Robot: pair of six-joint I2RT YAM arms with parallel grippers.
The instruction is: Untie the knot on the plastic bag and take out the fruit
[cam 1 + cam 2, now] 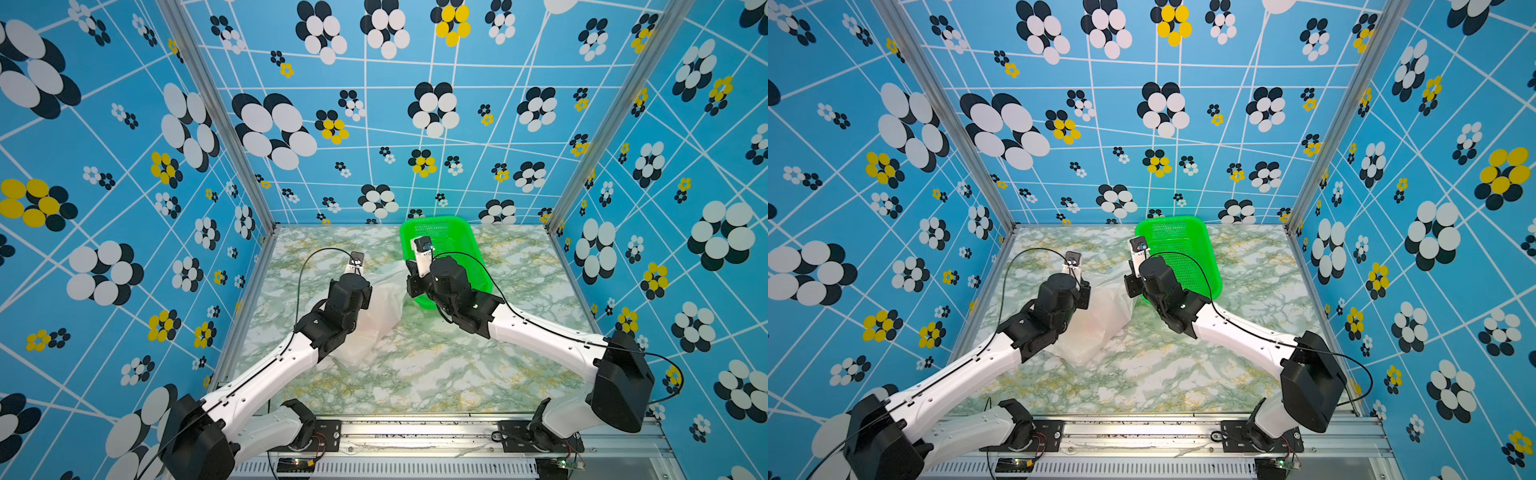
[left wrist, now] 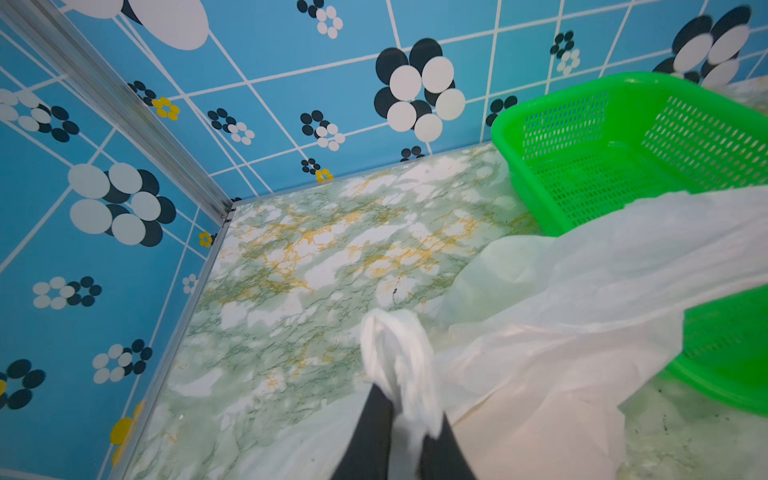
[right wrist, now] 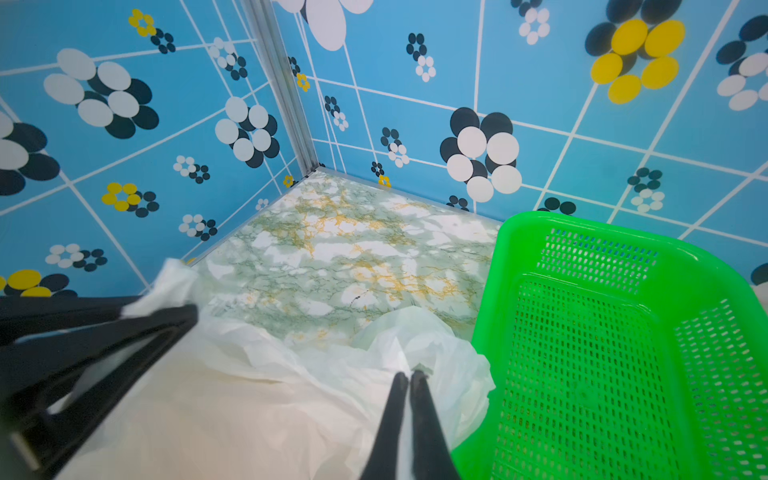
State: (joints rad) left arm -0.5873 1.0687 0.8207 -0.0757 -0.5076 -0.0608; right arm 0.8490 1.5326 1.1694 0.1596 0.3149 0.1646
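Gripping the bag (image 3: 249, 415) with both sets clenched: my left fingers (image 2: 374, 424) pinch its twisted handle (image 2: 395, 353), my right fingers (image 3: 428, 415) its edge, basket (image 3: 507, 291) just beside them.

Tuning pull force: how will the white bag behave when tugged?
Likely floppy: the plastic bag drapes in crinkled folds and bunches where the left gripper pinches it. Thin, translucent film probably stretches or tears under hard pulls.

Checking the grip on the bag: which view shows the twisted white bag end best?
Left wrist view: the twisted bag end sits mid-picture, pinched in the left end effector. The right wrist view shows only a white tuft of it; in both top views the left arm hides it.
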